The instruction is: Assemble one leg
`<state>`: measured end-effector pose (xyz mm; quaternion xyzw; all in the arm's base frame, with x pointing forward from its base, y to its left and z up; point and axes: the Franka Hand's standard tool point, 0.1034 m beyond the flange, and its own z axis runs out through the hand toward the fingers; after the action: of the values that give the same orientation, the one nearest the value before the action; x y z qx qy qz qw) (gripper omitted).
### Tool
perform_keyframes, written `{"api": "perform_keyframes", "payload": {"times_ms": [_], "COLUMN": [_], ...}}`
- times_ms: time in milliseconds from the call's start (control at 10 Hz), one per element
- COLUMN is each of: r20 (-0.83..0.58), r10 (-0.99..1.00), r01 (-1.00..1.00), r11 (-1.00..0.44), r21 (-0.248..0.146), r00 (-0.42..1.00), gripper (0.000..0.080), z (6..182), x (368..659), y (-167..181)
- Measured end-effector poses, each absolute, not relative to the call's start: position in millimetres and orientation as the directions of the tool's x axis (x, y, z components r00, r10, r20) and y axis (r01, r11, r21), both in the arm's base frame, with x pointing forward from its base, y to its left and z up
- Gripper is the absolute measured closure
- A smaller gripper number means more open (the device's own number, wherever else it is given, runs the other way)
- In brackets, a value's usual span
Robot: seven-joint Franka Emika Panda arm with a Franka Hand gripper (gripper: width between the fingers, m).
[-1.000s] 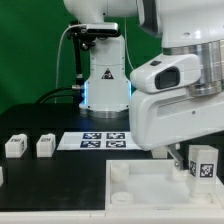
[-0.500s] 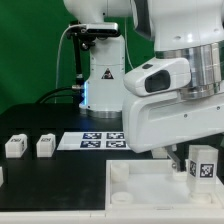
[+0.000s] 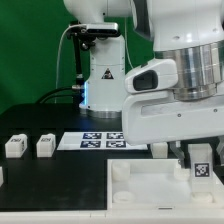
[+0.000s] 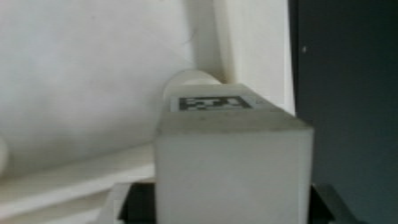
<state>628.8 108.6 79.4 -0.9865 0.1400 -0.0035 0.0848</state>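
Observation:
My gripper (image 3: 201, 158) is shut on a leg (image 3: 203, 166), a small white block with a black-and-white tag, and holds it upright over the right corner of the white tabletop (image 3: 135, 182). In the wrist view the leg (image 4: 231, 150) fills the middle between the dark fingers (image 4: 139, 202), its tag (image 4: 214, 103) at the far end against the tabletop (image 4: 89, 90). Whether the leg's lower end sits in a corner socket is hidden. Two more legs (image 3: 15, 146) (image 3: 45, 146) lie on the table at the exterior view's left.
The marker board (image 3: 105, 140) lies behind the tabletop, in front of the robot base (image 3: 103, 80). Another white piece (image 3: 2, 176) shows at the exterior view's left edge. A black mat (image 3: 60, 195) lies under the tabletop.
The arm's wrist housing has turned and shifted toward the exterior view's left above the leg. The leg has stayed at the tabletop's right corner. The loose legs have not moved.

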Motion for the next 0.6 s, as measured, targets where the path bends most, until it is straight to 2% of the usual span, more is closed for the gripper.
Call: {"api": "perform_keyframes", "payload": {"times_ms": [100,300,500,600], "r20": [-0.036,-0.077,-0.148,-0.182], "r10": [-0.385,-0.626,-0.872,-0.918], "r01": [-0.385,-0.630,-0.884,-0.935], "r11": [-0.907,-0.763,-0.453,-0.340], "r21": [-0.169,-0.144,-0.111,-0.099], "r00": [0.922,0.776,0.466,0.353], "gripper": [0.0508,0.0507,0.0506,0.0506], "z": [78.3,78.2,75.9,75.2], "x": [632.7,633.3,631.9,631.2], "y": [107.1,105.7,101.2,99.2]}}
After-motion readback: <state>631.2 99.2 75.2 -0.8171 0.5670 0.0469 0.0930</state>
